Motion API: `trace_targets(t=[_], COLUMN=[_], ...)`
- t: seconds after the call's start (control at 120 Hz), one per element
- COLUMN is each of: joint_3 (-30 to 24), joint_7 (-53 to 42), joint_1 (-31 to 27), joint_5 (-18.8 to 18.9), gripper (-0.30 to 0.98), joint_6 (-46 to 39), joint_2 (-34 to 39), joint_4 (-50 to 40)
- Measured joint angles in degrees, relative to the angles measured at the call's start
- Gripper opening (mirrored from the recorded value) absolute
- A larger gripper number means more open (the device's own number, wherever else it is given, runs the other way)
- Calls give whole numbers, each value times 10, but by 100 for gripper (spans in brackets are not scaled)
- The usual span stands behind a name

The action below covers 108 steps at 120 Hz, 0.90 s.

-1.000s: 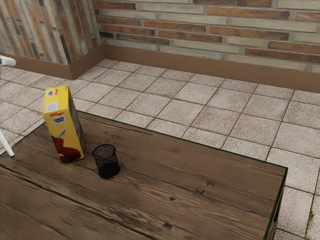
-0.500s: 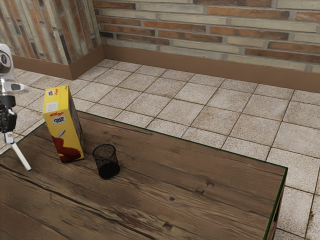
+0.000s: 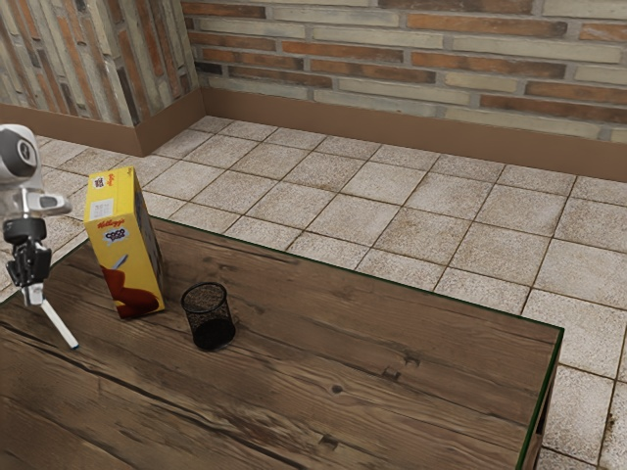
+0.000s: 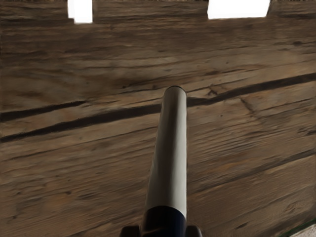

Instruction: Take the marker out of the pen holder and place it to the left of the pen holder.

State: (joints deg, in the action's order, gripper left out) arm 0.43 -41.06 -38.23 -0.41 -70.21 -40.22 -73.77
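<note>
the arm (image 3: 20, 176) has come further in over the worktop (image 3: 343, 382), bringing the marker (image 3: 61, 323) nearer the pen holder (image 3: 209, 318) than half a second ago. the jaws are closed on the marker, one on each side of it, and it slants down from them on the exterior view's left, out of the holder. the holder stands upright and unmoved beside the cereal box (image 3: 125, 255). so the taking out looks done and the placing is left: probably lower the marker and lay it flat, mindful of the box; whether its tip touches the wood, i cannot tell
</note>
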Motion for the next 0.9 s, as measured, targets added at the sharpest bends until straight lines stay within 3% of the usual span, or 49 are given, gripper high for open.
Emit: trace_targets(t=[0.158,0.3,0.5,0.558,0.65,0.75,0.9], joint_3=[0,1,-8,-16,-19,-17,-14], joint_7=[8,16,28,30,32,17,-4], joint_1=[-7,-29,-30,8,120,222,265], joint_5=[-4,-4,-7,-8,-5,21,36], gripper=[32,50,61,63,65,66,67], joint_6=[0,6,33,43,51,21,-15], joint_2=[0,33,218,270,325,367,374], joint_4=[2,-5,-85,-90,-86,-80,-56])
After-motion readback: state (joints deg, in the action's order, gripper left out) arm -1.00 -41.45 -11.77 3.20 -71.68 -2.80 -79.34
